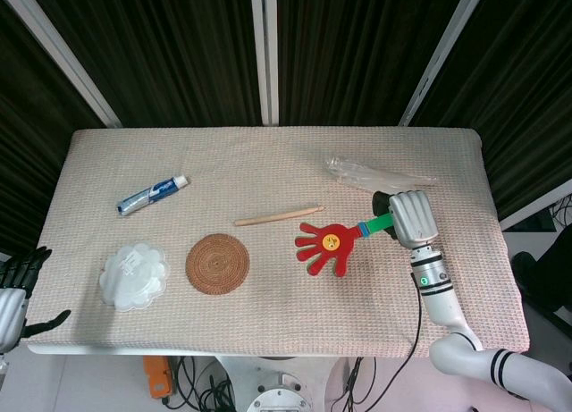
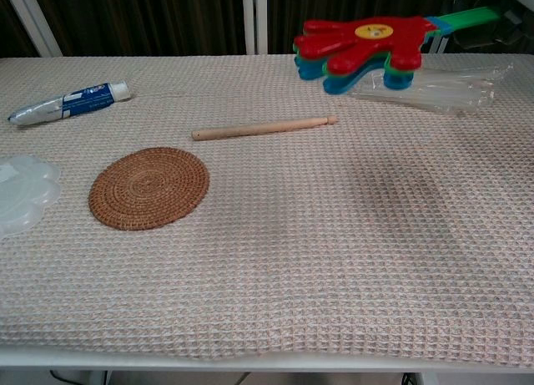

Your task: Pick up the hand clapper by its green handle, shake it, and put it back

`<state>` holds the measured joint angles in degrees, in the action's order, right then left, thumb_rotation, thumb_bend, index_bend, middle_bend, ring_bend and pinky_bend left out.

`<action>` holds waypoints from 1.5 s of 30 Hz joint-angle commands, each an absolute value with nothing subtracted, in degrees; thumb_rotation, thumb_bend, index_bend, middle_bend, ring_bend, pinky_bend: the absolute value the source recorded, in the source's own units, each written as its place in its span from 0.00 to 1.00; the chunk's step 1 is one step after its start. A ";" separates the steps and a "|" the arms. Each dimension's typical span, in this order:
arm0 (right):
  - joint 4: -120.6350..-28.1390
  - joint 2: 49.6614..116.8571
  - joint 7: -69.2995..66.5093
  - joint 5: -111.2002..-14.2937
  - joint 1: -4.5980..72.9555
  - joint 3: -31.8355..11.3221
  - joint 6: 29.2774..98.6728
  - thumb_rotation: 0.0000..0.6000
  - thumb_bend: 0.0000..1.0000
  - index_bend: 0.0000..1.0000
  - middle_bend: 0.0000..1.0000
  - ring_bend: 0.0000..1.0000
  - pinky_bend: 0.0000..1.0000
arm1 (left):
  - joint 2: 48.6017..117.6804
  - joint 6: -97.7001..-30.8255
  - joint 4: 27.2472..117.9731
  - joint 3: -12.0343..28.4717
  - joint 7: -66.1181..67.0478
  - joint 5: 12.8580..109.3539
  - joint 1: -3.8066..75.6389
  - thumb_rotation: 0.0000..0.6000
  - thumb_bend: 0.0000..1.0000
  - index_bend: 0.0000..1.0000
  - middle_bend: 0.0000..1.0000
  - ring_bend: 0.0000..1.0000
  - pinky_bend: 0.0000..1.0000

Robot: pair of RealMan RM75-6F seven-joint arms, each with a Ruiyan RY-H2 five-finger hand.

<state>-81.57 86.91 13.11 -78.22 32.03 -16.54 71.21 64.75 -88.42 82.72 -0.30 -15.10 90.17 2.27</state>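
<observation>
The right hand [image 1: 409, 215] is wrapped around the green handle [image 1: 379, 223] of the clapper [image 1: 329, 245], which hangs in the air, red palm flat, just beside the wooden stick [image 1: 278, 216]. The shake looks under way; a good one needs a firm grip and quick wrist flicks, kept above the clear packet [image 1: 379, 176] behind the stick. The left hand [image 1: 18, 285], spread and holding nothing, waits far off past the brown mat [image 1: 217, 264].

A: Can you read any lettering anywhere?
B: No. The toothpaste tube [image 2: 68, 102] has blue print, too small to make out.
A: And the clapper [image 2: 367, 43]?
B: Only a yellow face badge [image 2: 373, 31], no words or numbers.
</observation>
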 commanded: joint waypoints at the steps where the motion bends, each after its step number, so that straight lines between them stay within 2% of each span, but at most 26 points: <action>1: -81.14 85.92 19.25 -78.70 33.13 -13.79 70.21 1.00 1.00 1.00 1.00 1.00 1.00 | 64.76 -88.41 82.70 -0.32 -15.15 90.17 2.27 1.00 0.12 0.04 0.04 0.00 0.04; 5: -85.65 85.16 14.12 -72.70 32.41 -15.57 67.24 1.00 1.00 1.00 1.00 1.00 1.00 | 64.68 -88.56 82.77 -0.26 -15.13 90.19 2.25 1.00 0.12 0.04 0.04 0.00 0.04; 14: -94.12 84.55 -12.81 -59.04 29.29 -25.34 63.33 1.00 1.00 1.00 1.00 1.00 1.00 | 64.71 -88.53 82.71 -0.29 -15.14 90.12 2.21 1.00 0.12 0.04 0.04 0.00 0.04; 20: -95.67 84.16 -21.51 -56.89 28.42 -27.43 61.00 1.00 1.00 1.00 1.00 1.00 1.00 | 64.75 -88.54 82.60 -0.22 -15.21 90.11 2.26 1.00 0.12 0.04 0.04 0.00 0.04; 25: -95.93 83.23 -25.67 -56.90 28.41 -27.32 57.67 1.00 1.00 1.00 1.00 1.00 1.00 | 64.69 -88.66 82.68 -0.21 -15.10 90.12 2.21 1.00 0.12 0.04 0.04 0.00 0.04; 28: -94.32 83.56 -22.30 -58.75 29.05 -25.82 58.83 1.00 1.00 1.00 1.00 1.00 1.00 | 64.61 -88.78 82.75 -0.21 -15.09 90.11 2.14 1.00 0.12 0.04 0.04 0.00 0.04; 34: -83.34 86.36 2.05 -74.05 32.12 -17.93 69.62 1.00 1.00 1.00 1.00 1.00 1.00 | 64.68 -88.67 82.56 -0.28 -15.32 90.02 2.08 1.00 0.12 0.04 0.04 0.00 0.04; 37: -78.30 87.42 13.55 -79.48 33.29 -14.85 72.55 1.00 1.00 1.00 1.00 1.00 1.00 | 64.72 -88.64 82.55 -0.23 -15.29 90.06 2.16 1.00 0.12 0.04 0.04 0.00 0.04; 41: -76.36 87.69 22.89 -81.07 33.85 -13.26 73.28 1.00 1.00 1.00 1.00 1.00 1.00 | 64.69 -88.57 82.66 -0.24 -15.18 90.12 2.22 1.00 0.12 0.04 0.04 0.00 0.04; 45: -78.74 87.57 22.47 -77.42 33.34 -14.02 71.62 1.00 1.00 1.00 1.00 1.00 1.00 | 64.61 -88.63 82.75 -0.24 -15.08 90.09 2.17 1.00 0.12 0.04 0.04 0.00 0.04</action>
